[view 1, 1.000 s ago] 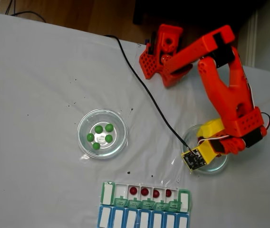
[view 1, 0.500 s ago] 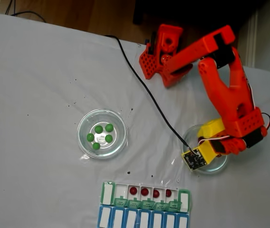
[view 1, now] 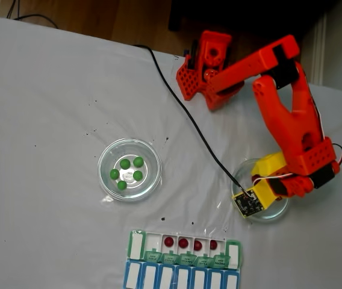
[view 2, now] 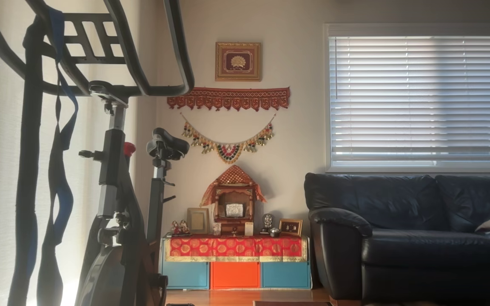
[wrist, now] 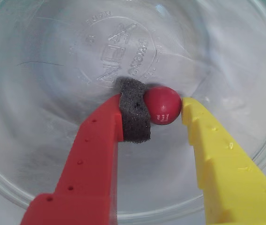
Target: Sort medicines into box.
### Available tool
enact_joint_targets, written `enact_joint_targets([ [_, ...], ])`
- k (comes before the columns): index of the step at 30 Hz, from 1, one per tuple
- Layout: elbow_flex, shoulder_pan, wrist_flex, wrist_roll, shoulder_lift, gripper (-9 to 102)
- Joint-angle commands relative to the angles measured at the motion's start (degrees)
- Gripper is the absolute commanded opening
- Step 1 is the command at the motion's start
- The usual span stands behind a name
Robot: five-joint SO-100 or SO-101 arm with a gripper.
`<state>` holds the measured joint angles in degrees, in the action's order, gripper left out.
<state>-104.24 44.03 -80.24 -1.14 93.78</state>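
Right now my gripper [wrist: 163, 110] sits low in the clear dish [wrist: 53, 93], jaws closed on a dark red pill [wrist: 162, 105]: the foam pad [wrist: 134, 115] on the red finger presses one side, the yellow finger [wrist: 217, 159] touches the other. Wrist view shows the dish wall curving wide of the fingertips, so some lateral room. From the fixed view, that dish [view 1: 279, 212] lies near the table's right side, w/ the arm [view 1: 291, 120] folded: upper link runs up-right from the base [view 1: 204, 63], forearm drops to the wrist over the dish. Black cable [view 1: 183, 114] crosses the cloth from the top to the wrist cam. Green box [view 1: 186, 248] lies at the bottom edge, below-left of the dish, four red pills [view 1: 191, 243] in its open compartments, blue row [view 1: 180, 278] touching it below. Five green pills [view 1: 126, 171] sit in the second dish [view 1: 108, 153], well apart to the left, w/ bare cloth around it.
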Motion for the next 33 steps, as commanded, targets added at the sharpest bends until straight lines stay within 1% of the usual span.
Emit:
enact_joint_targets([
  [1,-0.4,1.9,0.0,0.3,-0.4,14],
  [8,-0.7,1.8,0.3,0.4,-0.4,12],
  [10,-1.0,1.8,0.4,0.4,-0.3,9],
  [13,-1.8,1.9,0.8,0.0,0.4,1],
  [21,-2.0,0.7,1.9,-0.5,2.5,1],
  [25,-2.4,-1.8,5.9,-0.3,9.3,1],
  [28,-3.2,-3.8,7.1,-1.4,16.5,1],
  [33,-1.4,-6.9,5.8,-2.6,23.0,1],
])
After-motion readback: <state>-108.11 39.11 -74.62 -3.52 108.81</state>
